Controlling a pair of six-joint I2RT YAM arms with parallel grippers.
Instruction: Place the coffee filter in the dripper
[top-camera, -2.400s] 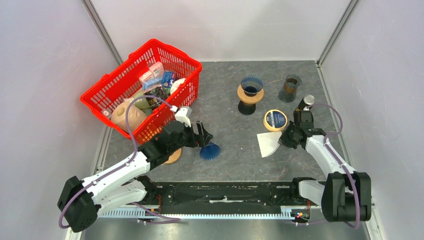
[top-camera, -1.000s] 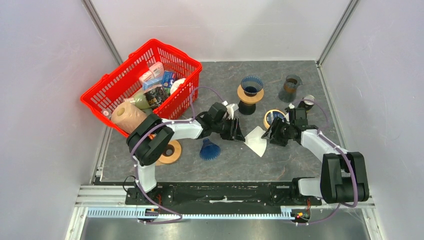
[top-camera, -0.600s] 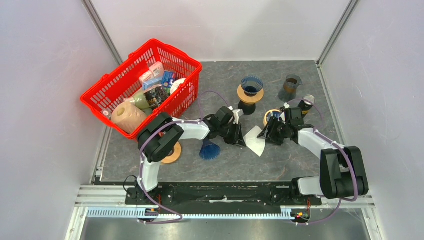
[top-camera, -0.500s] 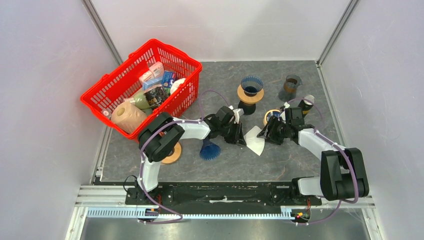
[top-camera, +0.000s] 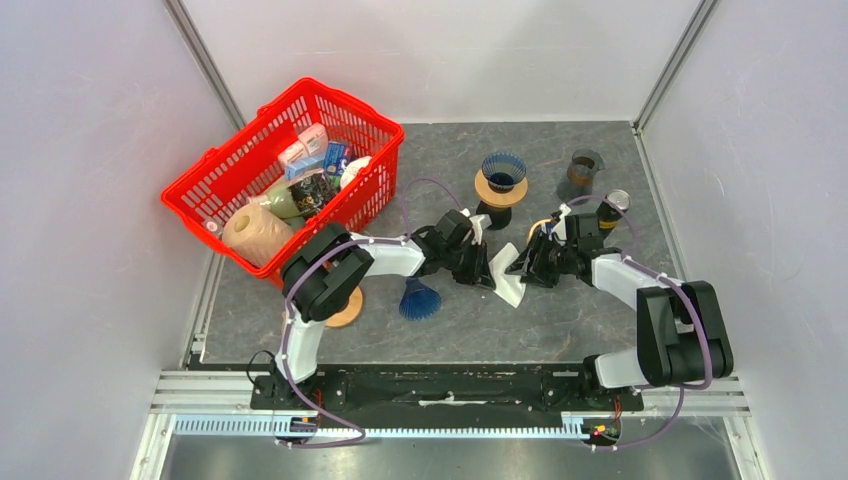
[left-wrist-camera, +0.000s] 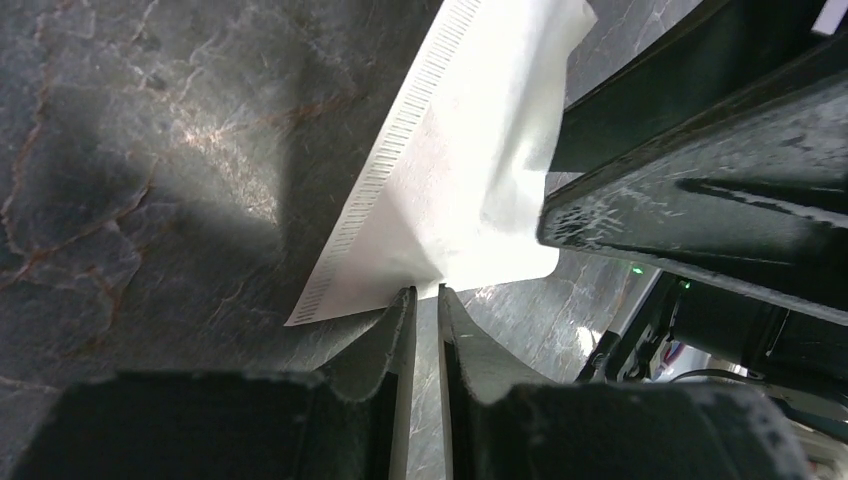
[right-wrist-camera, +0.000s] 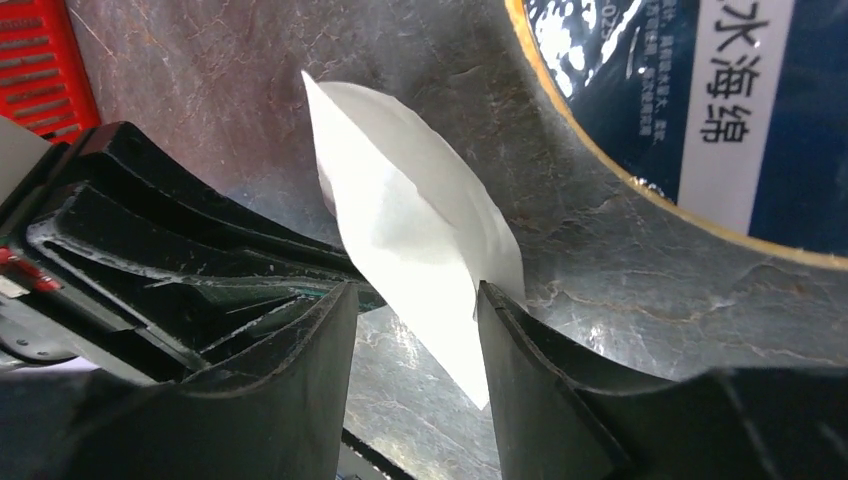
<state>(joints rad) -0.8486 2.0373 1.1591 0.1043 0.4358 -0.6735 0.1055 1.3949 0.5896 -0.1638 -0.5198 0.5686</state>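
Note:
The white paper coffee filter stands tilted up off the table between my two grippers. My left gripper has closed to a thin slit on the filter's lower edge, fingertips at the paper. My right gripper is open, and the filter leans against its right finger. One blue dripper sits on a wooden ring atop a black stand behind them. Another blue dripper lies on its side left of the filter.
A red basket of groceries fills the back left. A round sponge case lies right behind the right gripper. A dark glass and a small can stand at the back right. A wooden ring lies under the left arm.
My left gripper has narrowed from open to a slit at the filter's edge. Both grippers drew closer together, and the filter stands steeper between them.

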